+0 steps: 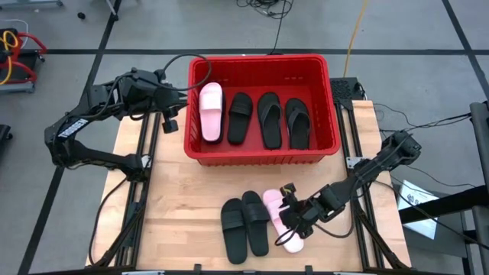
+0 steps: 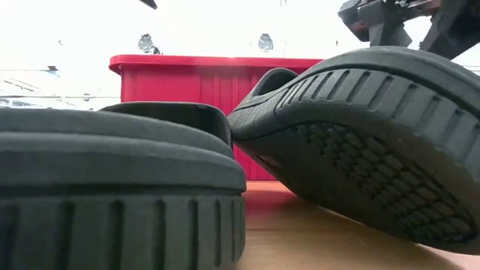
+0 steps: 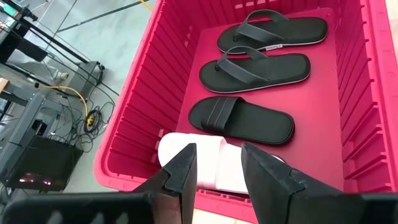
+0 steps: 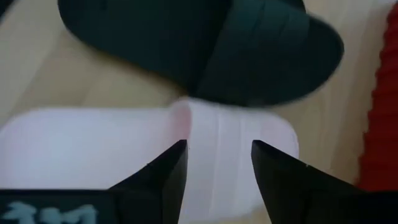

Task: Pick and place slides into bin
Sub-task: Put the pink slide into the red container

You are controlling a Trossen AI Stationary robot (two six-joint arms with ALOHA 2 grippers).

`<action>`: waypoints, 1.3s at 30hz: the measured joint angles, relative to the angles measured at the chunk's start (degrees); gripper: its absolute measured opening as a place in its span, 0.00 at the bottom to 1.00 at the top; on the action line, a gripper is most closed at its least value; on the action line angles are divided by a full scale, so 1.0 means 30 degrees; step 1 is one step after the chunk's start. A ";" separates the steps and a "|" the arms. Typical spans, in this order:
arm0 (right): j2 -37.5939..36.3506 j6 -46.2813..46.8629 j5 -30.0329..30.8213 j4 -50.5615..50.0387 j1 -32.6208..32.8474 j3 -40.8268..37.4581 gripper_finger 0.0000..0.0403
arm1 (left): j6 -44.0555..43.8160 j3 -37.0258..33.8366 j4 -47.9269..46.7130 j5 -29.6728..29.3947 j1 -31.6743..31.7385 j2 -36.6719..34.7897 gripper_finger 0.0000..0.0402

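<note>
Five sandals lie inside the large rectangular bright red ribbed plastic bin (image 1: pixel 330 114): one pale pink band slide (image 1: pixel 211 111) on top of a black sandal, one black band slide (image 1: pixel 239 118) and two black thong flip-flops (image 1: pixel 283 121). We find three more on the pale wooden table (image 1: pixel 172 198): a pair of black band slides (image 1: pixel 244 224) and a second pale pink band slide (image 1: pixel 278 218).

We observe the right gripper (image 1: pixel 291 218) low over that second pink slide, its two dark fingers (image 4: pixel 163 174) standing apart with the slide's band between them. We cannot tell whether the fingers touch the band, so no grasp is confirmed. The nearer of the black table slides lies just beyond the fingertips, overlapping the pink slide's edge in the wrist view.

We observe the left gripper (image 1: pixel 174 109) hovering at the bin's outer wall, released, fingers apart and holding nothing. The pink slide in the bin lies directly beyond its fingertips, the black band slide next, the flip-flops farthest.
</note>
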 joint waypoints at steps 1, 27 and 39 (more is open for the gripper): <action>0.0000 -0.0109 -0.0057 0.0778 -0.0034 -0.0288 0.43 | -0.0003 0.0000 -0.0035 0.0004 0.0000 0.0000 0.31; -0.0007 -0.3624 0.1849 0.5676 0.0010 -0.4641 0.42 | -0.0142 0.0000 -0.0535 0.0011 0.0000 0.0000 0.31; -0.0007 -0.3658 0.4448 0.5690 -0.0099 -0.4648 0.32 | -0.0230 0.0000 -0.0531 0.0011 0.0003 0.0000 0.31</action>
